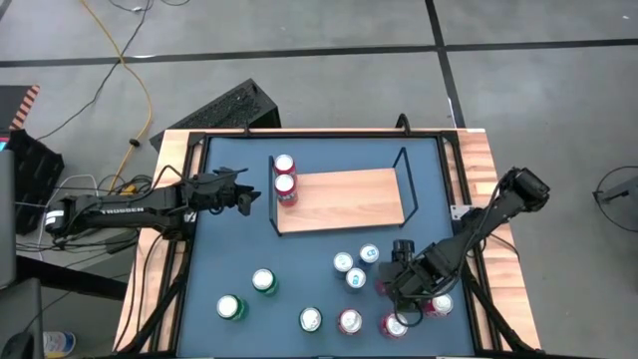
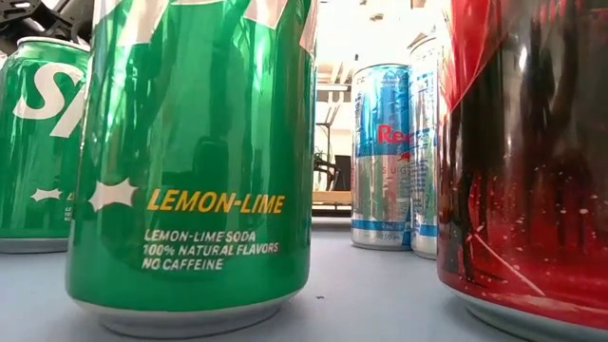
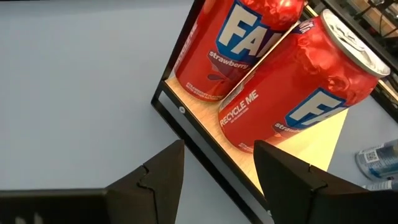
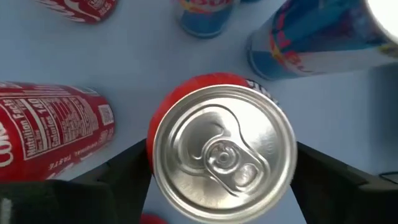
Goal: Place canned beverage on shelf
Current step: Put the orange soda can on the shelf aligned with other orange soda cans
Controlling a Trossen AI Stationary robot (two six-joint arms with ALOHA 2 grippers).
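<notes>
- L gripper (image 1: 247, 195): jaws part open, nothing held, just beside the shelf's (image 1: 349, 199) L end.
- Two red cans (image 1: 285, 178) stand on that end of the shelf.
- R gripper (image 1: 397, 299): over a red can (image 4: 221, 146) at the table's (image 1: 229, 239) front R, fingers (image 4: 127, 171) either side; can't tell if touching.
- Green cans (image 1: 263, 282) and blue cans (image 1: 355, 267) near.

Lab: cabled concrete floor (image 1: 299, 50)

Both arms (image 1: 120, 211) are showing matte black links; the left one is wearing white "TROSSEN" lettering, its fingers (image 3: 155, 180) blocky and dark.
</notes>
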